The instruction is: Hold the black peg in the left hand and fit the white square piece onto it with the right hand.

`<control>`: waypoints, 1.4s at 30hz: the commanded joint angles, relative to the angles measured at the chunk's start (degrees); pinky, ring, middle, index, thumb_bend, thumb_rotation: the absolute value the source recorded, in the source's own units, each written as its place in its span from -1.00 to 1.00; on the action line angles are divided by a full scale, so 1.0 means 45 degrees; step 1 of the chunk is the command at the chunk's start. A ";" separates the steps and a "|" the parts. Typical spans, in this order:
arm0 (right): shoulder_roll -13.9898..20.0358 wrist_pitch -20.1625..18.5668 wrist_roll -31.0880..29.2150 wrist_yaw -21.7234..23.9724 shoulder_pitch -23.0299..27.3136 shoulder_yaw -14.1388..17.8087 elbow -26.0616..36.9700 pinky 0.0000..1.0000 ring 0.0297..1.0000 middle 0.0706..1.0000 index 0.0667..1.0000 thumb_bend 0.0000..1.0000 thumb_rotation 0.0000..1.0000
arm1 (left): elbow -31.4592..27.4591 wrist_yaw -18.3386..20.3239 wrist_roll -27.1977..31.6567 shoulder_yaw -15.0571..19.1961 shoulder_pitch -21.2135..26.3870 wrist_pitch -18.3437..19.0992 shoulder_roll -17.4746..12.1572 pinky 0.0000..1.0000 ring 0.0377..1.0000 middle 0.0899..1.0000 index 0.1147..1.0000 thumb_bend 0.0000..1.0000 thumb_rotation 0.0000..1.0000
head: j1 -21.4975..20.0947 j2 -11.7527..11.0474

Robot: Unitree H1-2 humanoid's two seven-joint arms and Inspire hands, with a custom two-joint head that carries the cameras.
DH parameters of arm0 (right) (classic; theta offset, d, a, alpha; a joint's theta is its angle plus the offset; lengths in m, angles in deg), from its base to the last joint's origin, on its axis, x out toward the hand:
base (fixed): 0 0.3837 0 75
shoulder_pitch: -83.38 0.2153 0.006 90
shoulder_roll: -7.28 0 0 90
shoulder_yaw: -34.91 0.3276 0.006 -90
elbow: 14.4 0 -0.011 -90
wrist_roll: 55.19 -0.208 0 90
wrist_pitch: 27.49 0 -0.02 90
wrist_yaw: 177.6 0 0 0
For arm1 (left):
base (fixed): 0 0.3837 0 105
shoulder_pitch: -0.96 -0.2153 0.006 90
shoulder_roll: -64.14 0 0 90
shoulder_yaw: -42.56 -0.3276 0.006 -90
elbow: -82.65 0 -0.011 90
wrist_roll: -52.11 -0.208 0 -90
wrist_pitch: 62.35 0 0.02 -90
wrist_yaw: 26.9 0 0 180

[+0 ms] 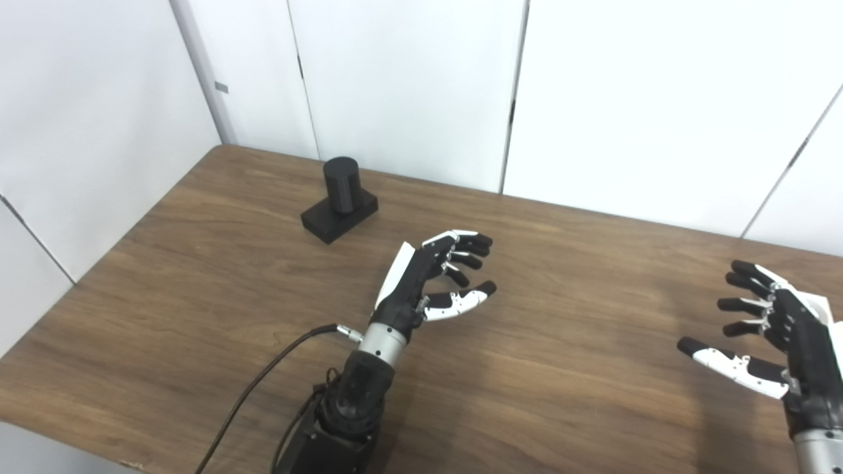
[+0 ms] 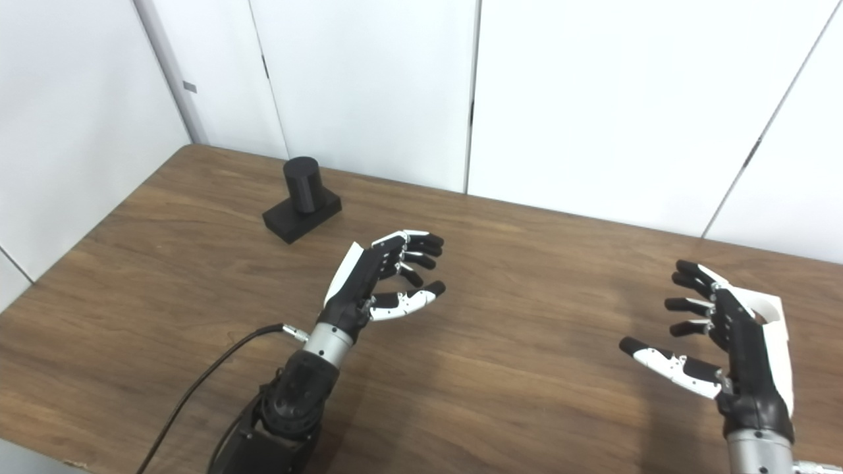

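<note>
The black peg (image 1: pixel 341 199) stands upright on its flat square base at the far left part of the table (image 1: pixel 560 368), near the back edge and the white wall panels (image 1: pixel 408 85). Nothing touches it. The white square piece shows in both views, at the right side of the table, partly hidden behind the right hand.

The left hand (image 1: pixel 431 280) hovers over the middle of the table, well apart from the peg. It holds nothing — its fingers are spread and a little curled, with the thumb set opposite them, the palm turned toward the right. This shape looks like a ready pose for a grasp around a round thing. A black cable (image 1: pixel 263 382) runs from the wrist down along the left arm.

The right hand (image 2: pixel 721 342) waits at the right side, also empty, fingers apart and the palm facing left, so the two hands face each other.

By judgement, the task is at its very start: the peg is not yet picked up. The next move probably asks the left hand to travel forward and to the left, then close around the cylinder above the base — the base may make the lift a bit heavy on one side.
</note>
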 commanded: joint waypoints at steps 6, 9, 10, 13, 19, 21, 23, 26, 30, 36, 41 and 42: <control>0.0035 -0.0080 -0.0092 0.0013 0.0329 0.0084 0.0577 0.03 0.32 0.55 0.55 0.40 -1.00 | -0.1655 -0.0001 -0.2982 -0.0348 0.0754 0.1138 -0.1290 0.36 0.46 0.46 0.42 0.34 -0.46 | 0.0156 0.0007; 0.0026 -0.0176 -0.0100 0.0008 0.0343 0.0077 0.0585 0.03 0.32 0.53 0.54 0.39 -1.00 | -0.1706 0.0003 -0.3163 -0.0218 0.0962 0.1246 -0.1625 0.28 0.45 0.48 0.41 0.36 -0.47 | 0.0161 0.0003; 0.0024 -0.0204 -0.0128 0.0024 0.0342 0.0073 0.0593 0.04 0.33 0.53 0.54 0.38 -1.00 | -0.1654 -0.0007 -0.3197 -0.0164 0.1038 0.1217 -0.1737 0.26 0.45 0.49 0.41 0.36 -0.48 | 0.0146 -0.0009; 0.0031 -0.0117 -0.0216 0.0030 0.0340 0.0070 0.0532 0.04 0.33 0.54 0.55 0.37 -1.00 | -0.1441 -0.0051 -0.3521 -0.0026 0.1294 0.1054 -0.2241 0.24 0.43 0.48 0.42 0.36 -0.52 | 0.0169 -0.0022; 0.0048 0.0027 -0.0192 -0.0068 0.0353 0.0068 0.0389 0.03 0.32 0.53 0.54 0.38 -1.00 | -0.1116 -0.0147 -0.3707 0.0367 0.1816 0.1149 -0.3027 0.24 0.45 0.52 0.47 0.36 -0.48 | 0.0171 -0.0061; 0.0027 0.0014 -0.0222 -0.0074 0.0353 0.0079 0.0385 0.04 0.32 0.53 0.54 0.39 -1.00 | -0.1059 -0.0185 -0.3817 0.0563 0.1967 0.1368 -0.3153 0.23 0.46 0.54 0.49 0.38 -0.45 | 0.0146 -0.0086; 0.0034 -0.0016 -0.0178 -0.0083 0.0347 0.0075 0.0407 0.03 0.32 0.53 0.54 0.39 -1.00 | -0.0996 -0.0340 -0.4028 0.0745 0.2133 0.1492 -0.3266 0.17 0.43 0.53 0.51 0.40 -0.41 | 0.0146 -0.0086; 0.0041 -0.0093 -0.0185 -0.0069 0.0342 0.0096 0.0460 0.02 0.31 0.54 0.54 0.38 -1.00 | -0.0810 -0.0721 -0.4571 0.0839 0.2387 0.1455 -0.3495 0.27 0.57 0.57 0.52 0.38 -0.47 | 0.0131 -0.0103; 0.0046 -0.0062 -0.0224 -0.0071 0.0331 0.0117 0.0501 0.01 0.31 0.53 0.53 0.37 -1.00 | -0.0514 -0.1169 -0.5272 0.0933 0.2803 0.1443 -0.3771 0.39 0.67 0.61 0.52 0.37 -0.54 | 0.0151 -0.0127; 0.0100 -0.0139 -0.0180 -0.0015 0.0308 0.0108 0.0551 0.03 0.32 0.54 0.55 0.37 -1.00 | -0.0099 -0.1162 -0.5365 0.1204 0.3452 0.1698 -0.4082 0.42 0.67 0.63 0.50 0.39 -0.57 | 0.0153 -0.0109; 0.0094 -0.0087 -0.0206 -0.0035 0.0284 0.0121 0.0545 0.04 0.32 0.54 0.55 0.36 -1.00 | 0.0671 -0.1435 -0.5805 0.1197 0.3927 0.1759 -0.4576 0.41 0.68 0.64 0.50 0.42 -0.62 | 0.0137 -0.0111; 0.0092 -0.0081 -0.0183 -0.0049 0.0280 0.0119 0.0548 0.03 0.31 0.53 0.54 0.37 -1.00 | 0.0833 -0.1472 -0.5927 0.1186 0.4025 0.1822 -0.4683 0.43 0.71 0.66 0.51 0.42 -0.60 | 0.0137 -0.0111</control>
